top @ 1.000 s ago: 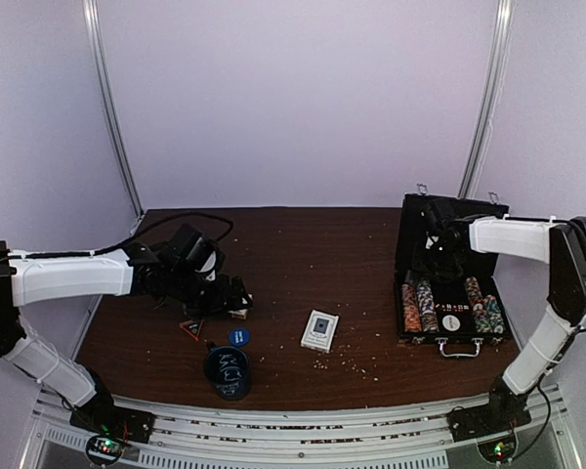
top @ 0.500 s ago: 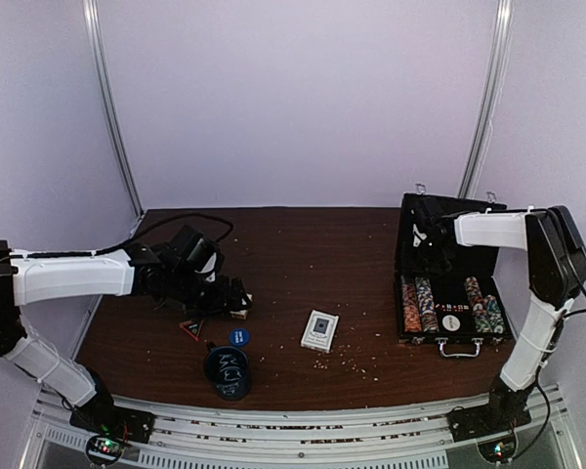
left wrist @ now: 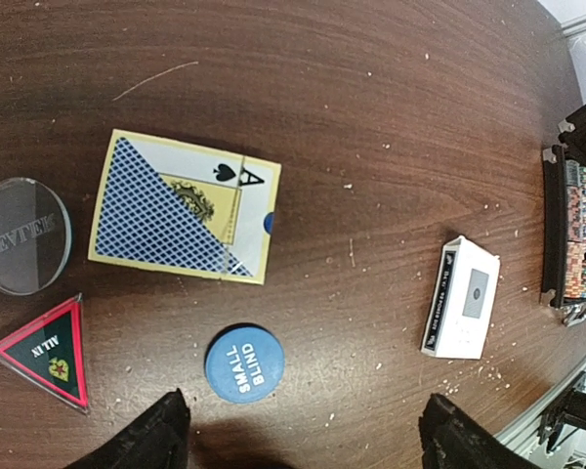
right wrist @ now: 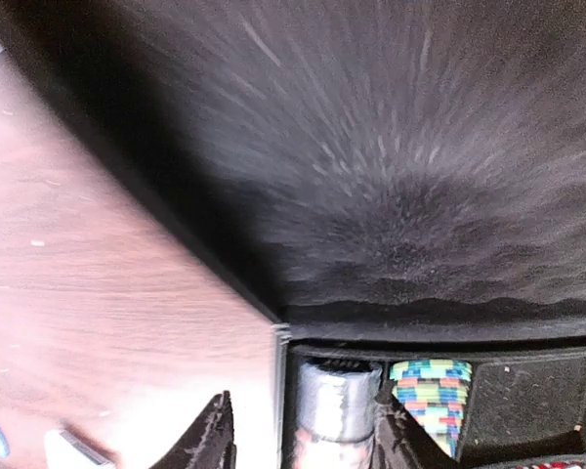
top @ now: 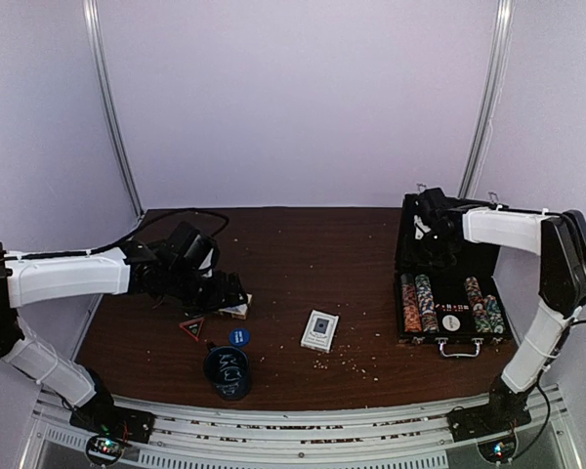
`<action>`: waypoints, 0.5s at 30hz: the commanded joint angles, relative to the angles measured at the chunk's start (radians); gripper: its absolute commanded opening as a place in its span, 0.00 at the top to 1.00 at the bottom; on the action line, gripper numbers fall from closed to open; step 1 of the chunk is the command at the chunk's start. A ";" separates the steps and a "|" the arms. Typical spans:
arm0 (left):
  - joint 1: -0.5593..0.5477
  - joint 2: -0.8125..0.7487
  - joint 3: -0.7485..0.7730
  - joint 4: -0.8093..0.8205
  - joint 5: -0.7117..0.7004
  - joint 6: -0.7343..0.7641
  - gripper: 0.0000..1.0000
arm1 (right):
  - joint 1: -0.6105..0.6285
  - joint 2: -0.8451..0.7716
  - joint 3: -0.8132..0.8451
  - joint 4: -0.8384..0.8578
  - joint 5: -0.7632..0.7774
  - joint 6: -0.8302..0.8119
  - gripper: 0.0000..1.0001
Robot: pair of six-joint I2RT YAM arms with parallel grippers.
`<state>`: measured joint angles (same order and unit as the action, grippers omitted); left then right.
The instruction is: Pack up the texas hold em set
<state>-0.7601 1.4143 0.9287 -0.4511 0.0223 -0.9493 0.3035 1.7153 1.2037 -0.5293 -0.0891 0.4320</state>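
Observation:
The black case (top: pixel 452 337) stands open at the right, its lid (top: pixel 479 256) upright and chip rolls (top: pixel 419 305) in its tray. My right gripper (top: pixel 433 247) hangs open in front of the lid; in the right wrist view it (right wrist: pixel 303 440) is above the tray's left end, over a chip roll (right wrist: pixel 340 405). My left gripper (left wrist: pixel 308 445) is open above the blue small blind button (left wrist: pixel 244 363). A blue-backed card deck (left wrist: pixel 181 210), a clear dealer button (left wrist: pixel 21 234), a red-edged all-in triangle (left wrist: pixel 49 347) and a white card box (left wrist: pixel 462 311) lie around it.
A dark round cup with white scribbles (top: pixel 228 371) stands near the front edge, just in front of the small blind button (top: pixel 238 337). The white card box (top: pixel 319 330) lies mid-table. Crumbs are scattered over the brown table (top: pixel 303 254). A black cable (top: pixel 190 217) loops at the back left.
My right gripper has shifted a little up and sideways in front of the case lid. My left gripper has moved slightly, leaving the triangle more exposed.

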 commanded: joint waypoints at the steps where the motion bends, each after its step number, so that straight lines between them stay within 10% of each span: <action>1: 0.005 0.004 0.039 -0.029 -0.024 0.045 0.16 | 0.008 -0.141 0.001 0.023 0.011 -0.061 0.52; 15: -0.109 0.210 0.238 -0.061 -0.062 0.104 0.18 | 0.032 -0.441 -0.234 0.043 0.038 -0.027 0.37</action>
<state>-0.8158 1.5581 1.1076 -0.5049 -0.0097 -0.8631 0.3305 1.3632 1.0317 -0.4805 -0.0875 0.3733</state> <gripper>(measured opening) 0.818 0.610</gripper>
